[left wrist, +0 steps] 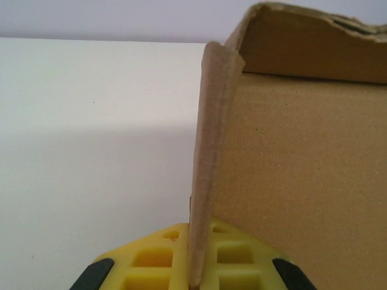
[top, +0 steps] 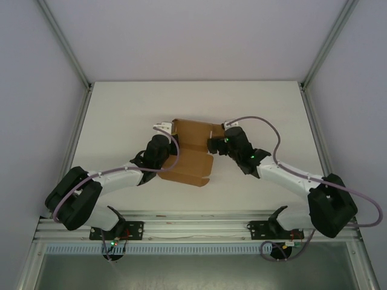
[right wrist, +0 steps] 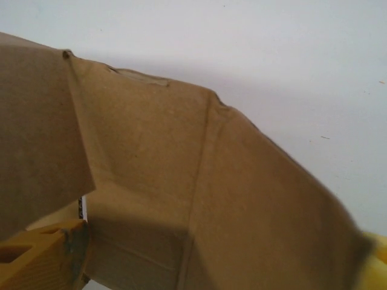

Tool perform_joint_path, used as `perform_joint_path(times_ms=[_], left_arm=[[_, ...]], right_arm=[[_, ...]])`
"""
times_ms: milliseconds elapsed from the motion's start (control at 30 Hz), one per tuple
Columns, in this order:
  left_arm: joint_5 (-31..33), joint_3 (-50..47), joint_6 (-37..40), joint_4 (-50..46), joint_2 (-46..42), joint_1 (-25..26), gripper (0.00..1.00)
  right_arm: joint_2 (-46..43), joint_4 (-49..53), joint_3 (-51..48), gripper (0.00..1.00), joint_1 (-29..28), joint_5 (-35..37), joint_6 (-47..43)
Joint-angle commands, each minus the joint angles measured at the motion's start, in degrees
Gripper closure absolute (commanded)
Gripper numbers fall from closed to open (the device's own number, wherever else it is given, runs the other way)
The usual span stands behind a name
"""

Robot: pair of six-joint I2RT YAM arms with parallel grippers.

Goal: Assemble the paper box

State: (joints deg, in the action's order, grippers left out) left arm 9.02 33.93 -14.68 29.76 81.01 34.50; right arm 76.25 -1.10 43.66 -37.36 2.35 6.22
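The paper box (top: 192,152) is tan cardboard, partly folded, lying mid-table between both arms, with a flat flap toward the near side. My left gripper (top: 170,135) sits at its left wall. In the left wrist view the yellow fingers (left wrist: 151,258) are shut on a thin upright flap (left wrist: 211,151) seen edge-on, with a wide panel of the paper box (left wrist: 302,181) to its right. My right gripper (top: 212,144) is at the box's right end. Its yellow fingers (right wrist: 36,260) stand far apart at the frame's sides, and creased panels of the paper box (right wrist: 181,181) span the space between them.
The white table (top: 121,115) is bordered by pale walls and metal frame posts (top: 66,45). Purple cables (top: 266,130) loop from both arms. Bare tabletop lies behind the box and to either side.
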Motion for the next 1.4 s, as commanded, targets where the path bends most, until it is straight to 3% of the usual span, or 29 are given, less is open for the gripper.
perform_joint_path(times_ms=[0, 167, 400, 567, 733, 833, 1133, 1367], left_arm=[[-0.9, 1.2, -1.4, 0.4, -0.8, 0.3, 1.00], [0.5, 1.5, -0.9, -0.1, -0.2, 0.3, 1.00], [1.9, -0.1, 0.7, 1.5, -1.0, 0.2, 1.00], [1.2, -0.2, 0.9, 1.7, -1.6, 0.1, 1.00], [0.1, -0.2, 1.3, 2.3, -2.0, 0.1, 1.00], [-0.9, -0.4, 1.6, 3.3, -2.3, 0.1, 1.00], [-3.3, -0.4, 2.4, 5.0, -0.7, 0.2, 1.00], [-2.5, 0.4, 2.3, 4.7, 0.7, 0.2, 1.00]], right_arm=[[0.8, -1.6, 2.2, 0.09, -0.7, 0.2, 0.3], [-3.9, 1.1, 1.3, 0.09, -0.8, -1.4, 1.2], [-23.3, 7.3, -6.1, 0.07, 0.2, -1.3, 5.4], [-31.9, 11.2, -9.2, 0.13, 9.2, -9.5, 11.1], [-27.2, 10.3, -8.5, 0.24, 16.2, -20.5, 8.5], [-22.2, 8.3, -6.9, 0.32, 16.6, -26.3, 4.3], [-8.8, 2.2, -0.1, 0.41, 16.4, -47.3, -2.4], [-3.2, 1.5, 3.3, 0.47, 13.4, -51.0, -3.8]])
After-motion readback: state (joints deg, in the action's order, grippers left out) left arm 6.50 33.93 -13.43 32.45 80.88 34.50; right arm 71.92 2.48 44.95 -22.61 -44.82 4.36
